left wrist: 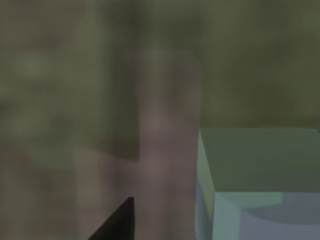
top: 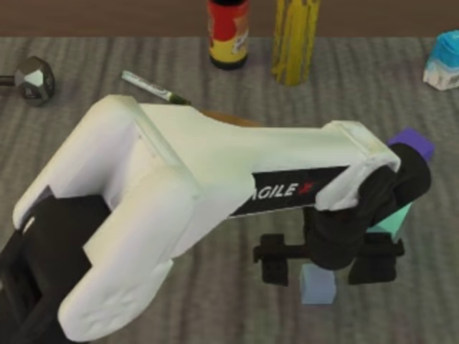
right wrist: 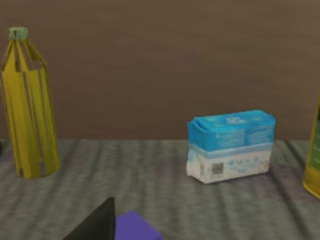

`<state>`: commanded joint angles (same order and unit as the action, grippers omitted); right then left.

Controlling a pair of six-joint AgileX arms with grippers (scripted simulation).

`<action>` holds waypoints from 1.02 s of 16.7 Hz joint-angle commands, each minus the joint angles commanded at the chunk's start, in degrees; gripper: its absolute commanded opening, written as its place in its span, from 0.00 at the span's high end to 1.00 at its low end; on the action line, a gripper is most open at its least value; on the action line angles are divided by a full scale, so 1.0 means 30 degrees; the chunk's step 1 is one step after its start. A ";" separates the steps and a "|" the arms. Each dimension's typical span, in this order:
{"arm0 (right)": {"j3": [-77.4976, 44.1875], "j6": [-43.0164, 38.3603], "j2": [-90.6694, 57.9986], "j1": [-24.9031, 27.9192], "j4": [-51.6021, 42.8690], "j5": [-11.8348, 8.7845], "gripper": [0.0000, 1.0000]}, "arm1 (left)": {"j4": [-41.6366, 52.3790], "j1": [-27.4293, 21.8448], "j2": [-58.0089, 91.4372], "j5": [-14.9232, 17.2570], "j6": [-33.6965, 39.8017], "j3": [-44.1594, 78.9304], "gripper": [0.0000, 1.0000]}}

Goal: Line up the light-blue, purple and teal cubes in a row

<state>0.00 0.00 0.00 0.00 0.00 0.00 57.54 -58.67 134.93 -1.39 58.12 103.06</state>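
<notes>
My left arm reaches across the table to the right side, and its gripper (top: pixel 326 263) is open above the small light-blue cube (top: pixel 318 284), with one finger on each side and neither touching it. In the left wrist view that light-blue cube (left wrist: pixel 270 220) fills the corner next to one dark fingertip (left wrist: pixel 122 220). The teal cube (top: pixel 395 218) is just beyond the gripper, mostly hidden by the black wrist. Farther back lies the purple cube (top: pixel 414 142). My right arm does not show in the top view; its gripper (right wrist: pixel 165 232) is open, with the purple cube (right wrist: pixel 137 227) beside one finger.
Along the far edge stand a red-labelled dark bottle (top: pixel 228 32), a yellow bottle (top: pixel 294 39) and a blue-and-white carton (top: pixel 443 63). A marker (top: pixel 154 87) and a dumbbell (top: pixel 32 79) lie at the far left. A brown object (top: pixel 222 115) peeks out from under the left arm.
</notes>
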 joint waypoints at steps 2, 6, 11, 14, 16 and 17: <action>0.0000 0.0000 0.0000 0.0000 0.0000 0.0000 0.00 | 0.0000 0.0000 0.0000 0.0000 0.0000 0.0000 0.00; 0.0000 0.0000 0.0000 0.0000 0.0000 0.0000 0.00 | 0.0004 -0.0011 -0.0009 0.0000 -0.0001 0.0004 0.00; 0.0000 0.0000 0.0000 0.0000 0.0000 0.0000 0.00 | 0.2026 0.0097 -0.0499 0.0007 0.0098 0.1515 0.00; 0.0000 0.0000 0.0000 0.0000 0.0000 0.0000 0.00 | 0.3966 0.0210 -0.1018 0.0000 0.0129 0.2822 0.00; 0.0000 0.0000 0.0000 0.0000 0.0000 0.0000 0.00 | 0.4495 0.0261 -0.1238 -0.0014 0.0123 0.3256 0.00; 0.0000 0.0000 0.0000 0.0000 0.0000 0.0000 0.00 | 0.4505 0.0263 -0.1244 -0.0015 0.0122 0.3266 0.00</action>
<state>0.00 0.00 0.00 0.00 0.00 0.00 71.05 -57.88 131.20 -1.44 58.48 112.86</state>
